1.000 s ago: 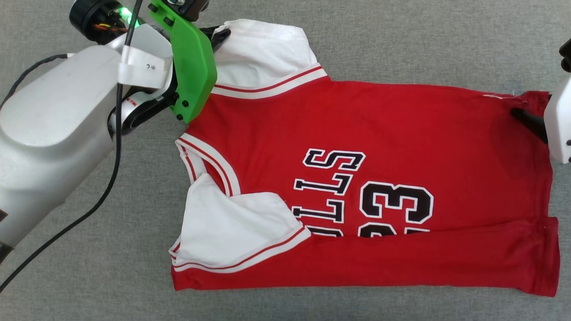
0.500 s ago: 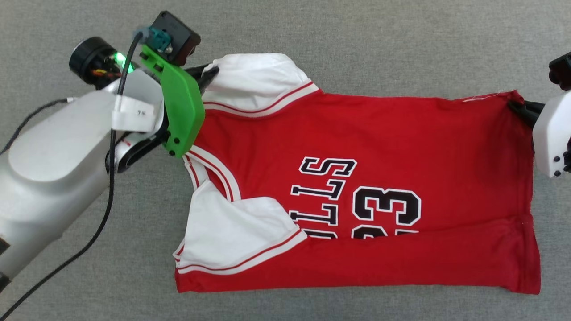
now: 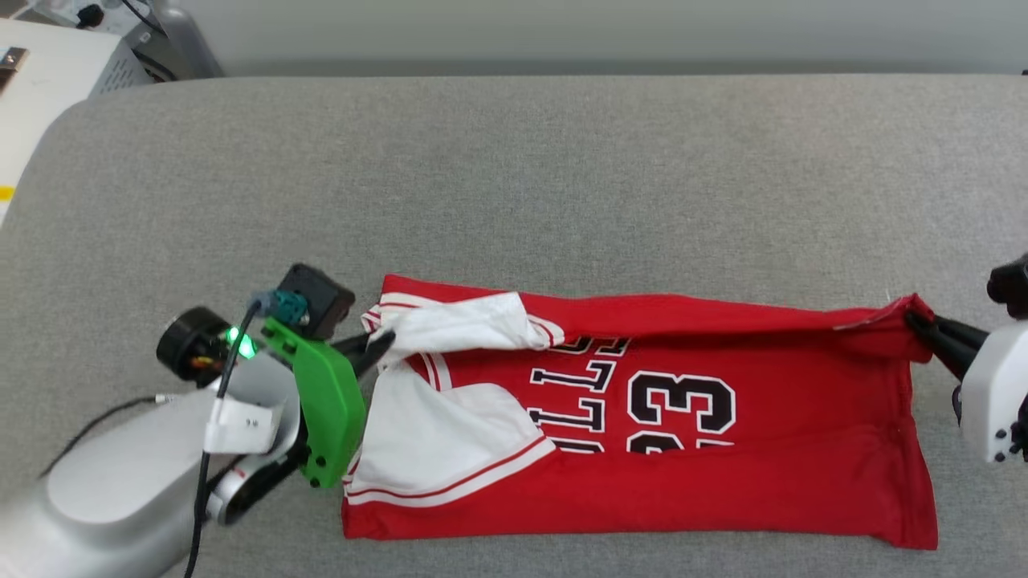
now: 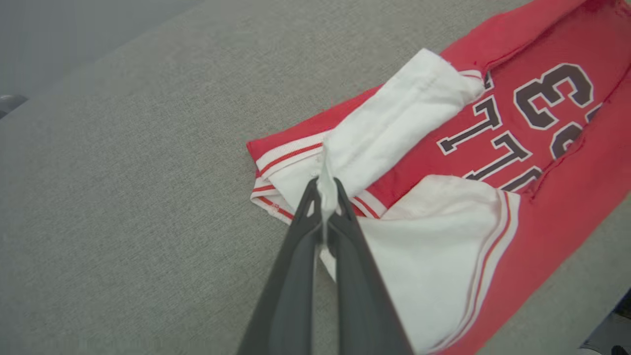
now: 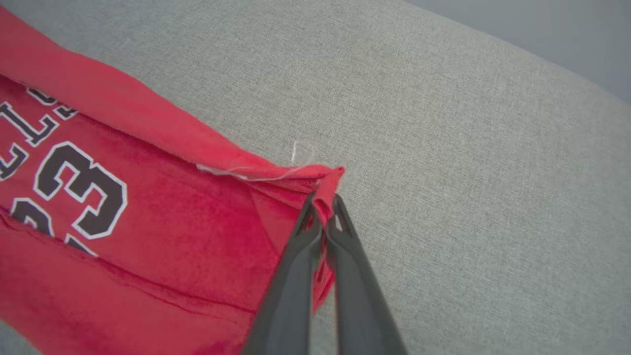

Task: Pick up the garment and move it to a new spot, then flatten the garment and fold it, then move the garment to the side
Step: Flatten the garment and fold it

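The left tool (image 3: 379,347) was closed on the upper white sleeve (image 4: 394,128) of the garment (image 3: 683,474), and it pinched a thin ridge of cloth between its two fingers. To the right of this tool the garment lay stretched along the grey counter (image 3: 514,177). The long edge beyond the fingertips was turned over toward the lettering, and the near long edge lay folded up over the lower part of the number. At the other end, the right tool (image 3: 922,327) was closed on the red hem corner, which stood up a little between its fingers.

The step in hand seemed to be the second lengthwise fold. To do it well, both tools should travel together at one height, with the cloth lightly taut between them, so that the new crease comes straight. They should come down low before they let go. The left grip perhaps held only one layer of the sleeve, but the wrist view was not clear enough to say. If so, the shoulder under it could lag behind.
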`<state>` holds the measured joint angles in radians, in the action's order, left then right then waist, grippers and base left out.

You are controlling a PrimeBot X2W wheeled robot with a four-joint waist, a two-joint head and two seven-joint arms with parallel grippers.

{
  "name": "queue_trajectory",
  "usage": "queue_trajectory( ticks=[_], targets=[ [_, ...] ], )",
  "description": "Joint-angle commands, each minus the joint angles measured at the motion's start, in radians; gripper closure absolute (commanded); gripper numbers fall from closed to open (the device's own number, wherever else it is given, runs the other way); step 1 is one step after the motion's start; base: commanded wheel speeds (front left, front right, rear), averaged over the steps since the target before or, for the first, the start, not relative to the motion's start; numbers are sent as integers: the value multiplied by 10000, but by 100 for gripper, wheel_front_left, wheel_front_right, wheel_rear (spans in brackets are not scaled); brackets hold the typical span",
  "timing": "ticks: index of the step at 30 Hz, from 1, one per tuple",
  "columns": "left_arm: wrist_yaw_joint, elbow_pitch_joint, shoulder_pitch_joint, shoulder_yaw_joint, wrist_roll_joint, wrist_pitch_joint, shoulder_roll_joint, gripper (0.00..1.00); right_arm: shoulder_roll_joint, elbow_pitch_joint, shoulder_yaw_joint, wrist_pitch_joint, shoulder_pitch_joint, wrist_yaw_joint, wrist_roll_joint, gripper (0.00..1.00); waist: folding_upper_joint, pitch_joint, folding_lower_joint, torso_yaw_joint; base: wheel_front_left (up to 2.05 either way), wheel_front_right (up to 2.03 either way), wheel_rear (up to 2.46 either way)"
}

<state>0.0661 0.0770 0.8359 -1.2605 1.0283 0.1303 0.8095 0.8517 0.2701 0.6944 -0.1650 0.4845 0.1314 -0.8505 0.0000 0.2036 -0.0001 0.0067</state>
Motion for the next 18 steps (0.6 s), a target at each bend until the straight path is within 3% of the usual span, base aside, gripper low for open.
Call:
queue_trajectory(
  ticks=[1, 10, 18],
  targets=[
    [112, -74, -428, -30, 75, -105, 65, 100, -48, -53, -111, 108, -393, -7, -167, 100, 0, -409, 1, 134, 0, 0, 0],
    [472, -87, -2107, -132, 162, -211, -64, 100, -341, -136, -867, 430, -2307, -7, -208, 100, 0, -807, 1, 208, 0, 0, 0],
    [479, 334, -2997, -153, 371, -466, -392, 100, -748, -317, -1630, 436, -3742, -7, -57, 100, 0, -840, 1, 185, 0, 0, 0]
  ],
)
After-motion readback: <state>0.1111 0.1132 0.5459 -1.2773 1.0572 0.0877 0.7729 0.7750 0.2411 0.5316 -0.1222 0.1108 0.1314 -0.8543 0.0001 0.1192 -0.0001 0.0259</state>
